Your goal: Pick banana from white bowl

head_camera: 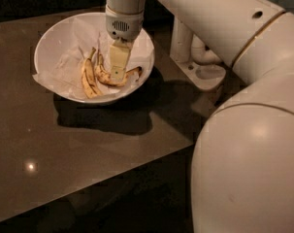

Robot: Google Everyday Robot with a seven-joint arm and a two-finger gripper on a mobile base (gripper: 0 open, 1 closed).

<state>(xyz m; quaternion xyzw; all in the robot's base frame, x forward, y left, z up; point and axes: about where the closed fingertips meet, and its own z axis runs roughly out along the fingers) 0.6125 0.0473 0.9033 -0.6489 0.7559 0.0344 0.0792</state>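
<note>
The white bowl (45, 41), wide and lined with crumpled white paper, stands on the dark table at the upper left of the camera view. The banana (103, 75), curved and yellow with brown speckles, lies in the bowl's right half, its dark tip near the right rim. My gripper (117, 73) reaches straight down into the bowl and sits right at the middle of the banana, covering part of it.
A straighter, shorter banana (88, 79) with dark streaks lies just left of the curved one. My pale arm links (248, 169) fill the right side of the view. The brown table (88, 149) ends at a front edge running across the lower part.
</note>
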